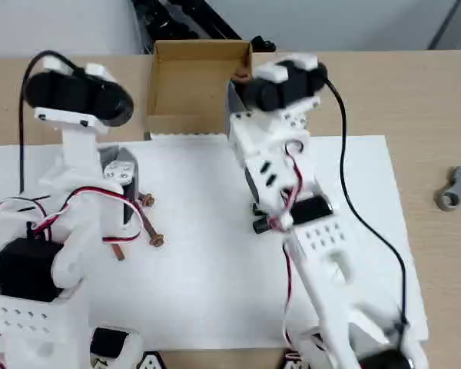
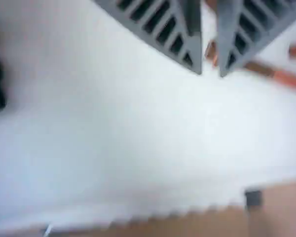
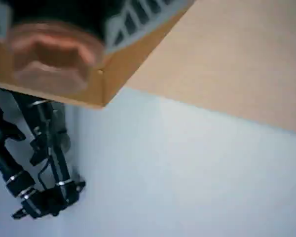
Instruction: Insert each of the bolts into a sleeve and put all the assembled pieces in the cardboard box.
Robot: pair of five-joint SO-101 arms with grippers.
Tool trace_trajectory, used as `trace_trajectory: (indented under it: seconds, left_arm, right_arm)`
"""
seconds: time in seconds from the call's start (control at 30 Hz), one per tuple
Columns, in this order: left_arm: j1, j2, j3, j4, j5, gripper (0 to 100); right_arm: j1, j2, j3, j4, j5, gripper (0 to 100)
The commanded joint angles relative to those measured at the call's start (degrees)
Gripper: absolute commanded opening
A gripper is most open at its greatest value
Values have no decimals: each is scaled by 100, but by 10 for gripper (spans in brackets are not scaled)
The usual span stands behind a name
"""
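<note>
Hovering at the cardboard box (image 1: 192,84), by the wall nearest its own arm, the right gripper (image 1: 237,96) is clamped on an assembled piece (image 3: 54,59), apparently a copper bolt in a dark sleeve.

Caution: from where I stand, the piece sits over the rim rather than the box floor. Releasing it here could let it strike the wall and drop outside.

The left gripper (image 2: 210,71) hangs just over loose bolts (image 1: 155,240) on the white sheet (image 1: 207,269). Whether its jaws pinch one cannot be told, and a careless descent could scatter them.

Two dark pieces (image 1: 259,224), probably sleeves, lie beside the right arm, where a withdrawal could sweep them away.
</note>
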Motion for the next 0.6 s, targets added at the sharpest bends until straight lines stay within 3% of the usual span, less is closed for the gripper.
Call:
trace_trajectory:
  seconds: [0.0,0.3,0.57]
  left_arm:
    - [-308,-70,-189,545,-26,6]
    - [-1169,-70,-189,756,-35,6]
    - [-1538,-62,-110,862,-44,6]
  right_arm:
    - [154,998,-1081,-303,-62,3]
    - [233,3653,-3367,-242,-44,4]
    - [330,5279,-4738,101,-53,6]
